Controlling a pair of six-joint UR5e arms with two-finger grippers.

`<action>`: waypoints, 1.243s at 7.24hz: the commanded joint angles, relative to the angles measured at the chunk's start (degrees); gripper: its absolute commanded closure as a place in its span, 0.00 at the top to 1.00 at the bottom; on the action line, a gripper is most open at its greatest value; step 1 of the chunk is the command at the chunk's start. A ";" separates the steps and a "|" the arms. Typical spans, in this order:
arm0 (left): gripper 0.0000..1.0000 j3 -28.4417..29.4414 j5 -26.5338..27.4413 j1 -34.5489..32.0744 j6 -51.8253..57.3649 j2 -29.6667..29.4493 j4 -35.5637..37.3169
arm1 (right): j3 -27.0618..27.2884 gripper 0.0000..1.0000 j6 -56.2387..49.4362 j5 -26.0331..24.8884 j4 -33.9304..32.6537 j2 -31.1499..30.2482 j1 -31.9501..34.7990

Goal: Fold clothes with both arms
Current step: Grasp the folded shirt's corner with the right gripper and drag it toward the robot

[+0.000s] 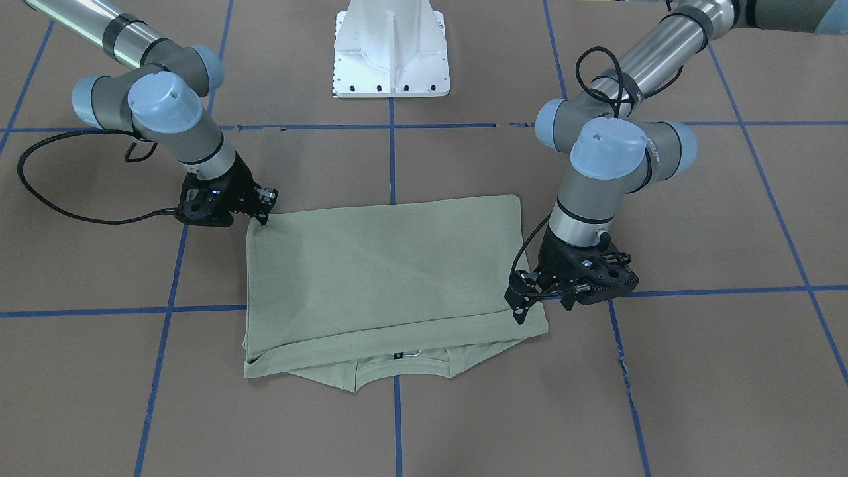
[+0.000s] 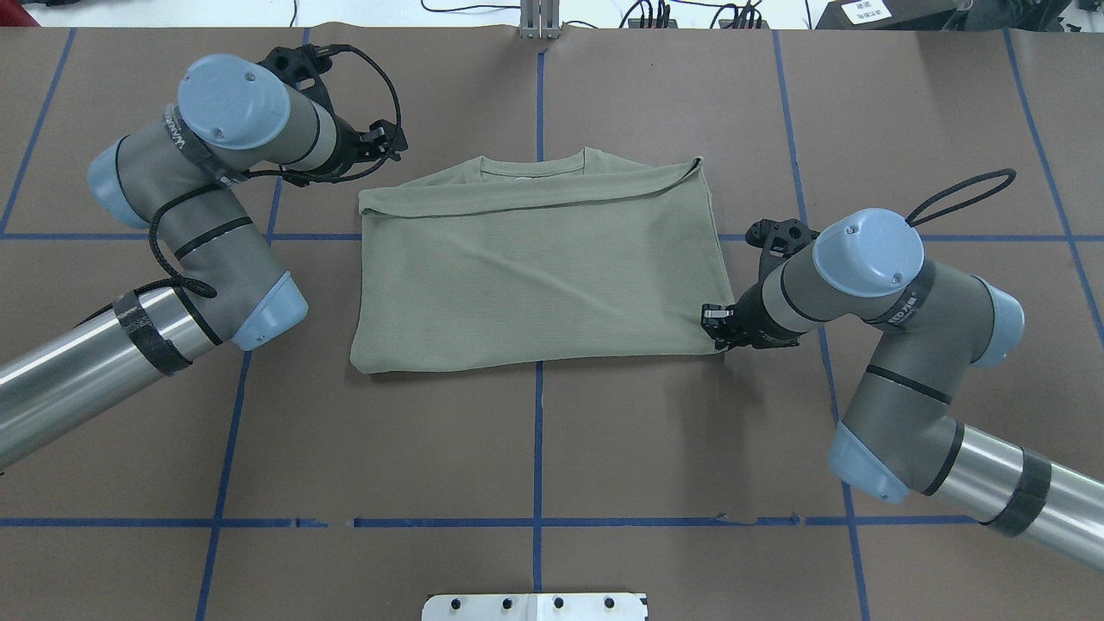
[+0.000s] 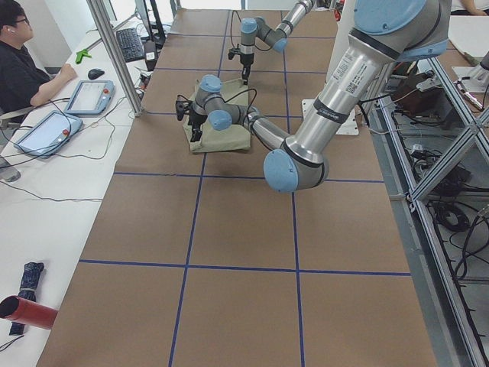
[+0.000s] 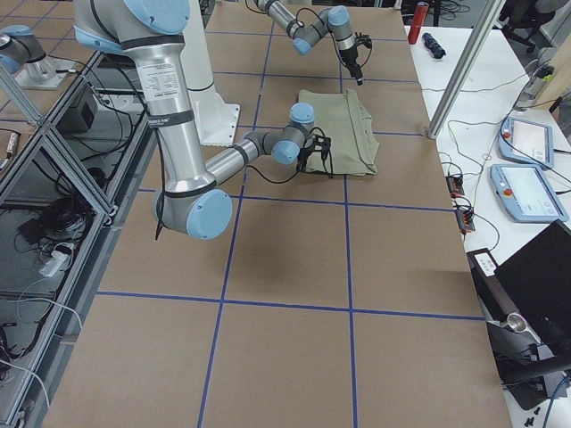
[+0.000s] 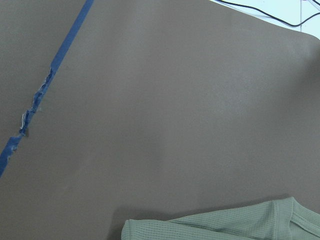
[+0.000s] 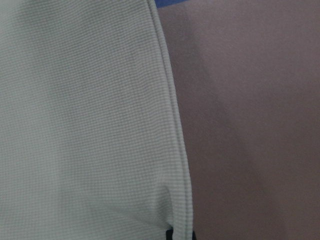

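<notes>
Right tool [image 1: 265,215] pinches a corner of the shirt [image 1: 384,271] for folding; the left tool [image 1: 520,309], at the opposite corner, is wide open.

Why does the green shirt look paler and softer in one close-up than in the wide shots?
Right wrist view: the camera sits almost on the shirt, so the knit fills about half the frame, washed pale and soft, likely exposure. Overhead view: even light, faint shadows, the shirt a fuller sage. Front-facing view: a glare streak on the silver tube of the right arm.

Folded sage shirt [image 2: 535,276] (collar [image 2: 530,164] visible)
</notes>
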 commanded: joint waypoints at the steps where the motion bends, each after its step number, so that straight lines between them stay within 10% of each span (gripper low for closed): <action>1: 0.99 -0.89 0.00 -0.09 -0.66 0.03 0.07 | 8.12 0.00 -0.06 0.73 0.05 -6.81 -1.40; 5: 0.99 -2.29 1.31 0.26 -3.39 0.65 0.16 | 24.47 0.00 0.20 4.22 0.05 -25.61 -12.62; 8: 0.99 -2.65 2.98 2.10 -5.15 0.73 0.16 | 26.26 0.00 0.29 9.59 0.31 -29.52 -21.86; 9: 0.99 -2.74 2.99 2.20 -5.41 0.73 0.07 | 27.14 0.30 0.29 11.87 0.31 -29.44 -22.41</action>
